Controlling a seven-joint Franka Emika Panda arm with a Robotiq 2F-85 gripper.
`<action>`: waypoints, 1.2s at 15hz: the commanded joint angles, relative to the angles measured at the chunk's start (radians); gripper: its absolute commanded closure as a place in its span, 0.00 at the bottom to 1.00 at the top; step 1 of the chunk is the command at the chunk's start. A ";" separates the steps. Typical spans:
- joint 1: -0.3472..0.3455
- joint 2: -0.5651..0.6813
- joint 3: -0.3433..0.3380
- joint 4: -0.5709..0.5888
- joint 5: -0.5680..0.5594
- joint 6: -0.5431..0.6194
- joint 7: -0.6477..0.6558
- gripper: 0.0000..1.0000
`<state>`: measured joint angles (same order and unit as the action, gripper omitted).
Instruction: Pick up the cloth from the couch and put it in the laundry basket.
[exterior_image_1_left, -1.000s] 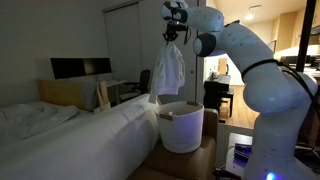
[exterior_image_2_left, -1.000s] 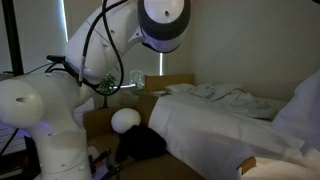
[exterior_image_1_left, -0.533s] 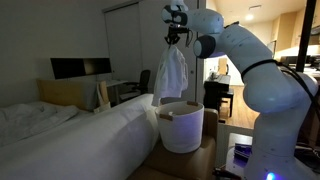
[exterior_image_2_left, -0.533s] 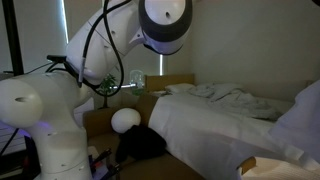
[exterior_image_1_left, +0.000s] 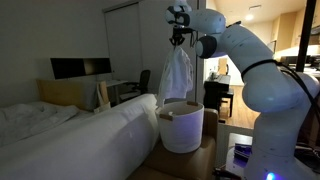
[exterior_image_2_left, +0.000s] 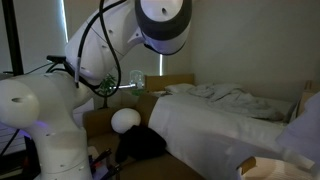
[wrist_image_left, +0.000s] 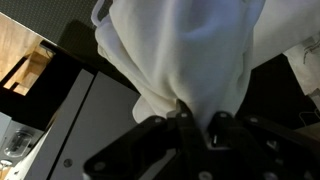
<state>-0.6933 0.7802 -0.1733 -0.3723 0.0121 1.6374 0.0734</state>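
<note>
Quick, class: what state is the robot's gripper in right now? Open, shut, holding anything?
Gripper: shut, holding the cloth by its top end; the cloth hangs down over the laundry basket.

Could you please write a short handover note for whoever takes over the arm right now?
Gripper: shut on the cloth, held high.
Cloth: off the couch, hanging straight down over the laundry basket, its lower end about at the rim.
Done: cloth picked up and brought above the basket.
Left: lower it, open the jaws so the cloth drops in, then pull clear.
</note>
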 joint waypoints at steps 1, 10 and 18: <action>-0.029 -0.010 0.016 -0.007 -0.001 -0.033 -0.026 0.89; -0.049 0.005 0.038 0.002 0.005 -0.085 -0.088 0.89; -0.036 0.032 0.049 0.003 -0.002 -0.080 -0.107 0.84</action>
<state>-0.7277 0.8112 -0.1281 -0.3729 0.0135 1.5607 -0.0346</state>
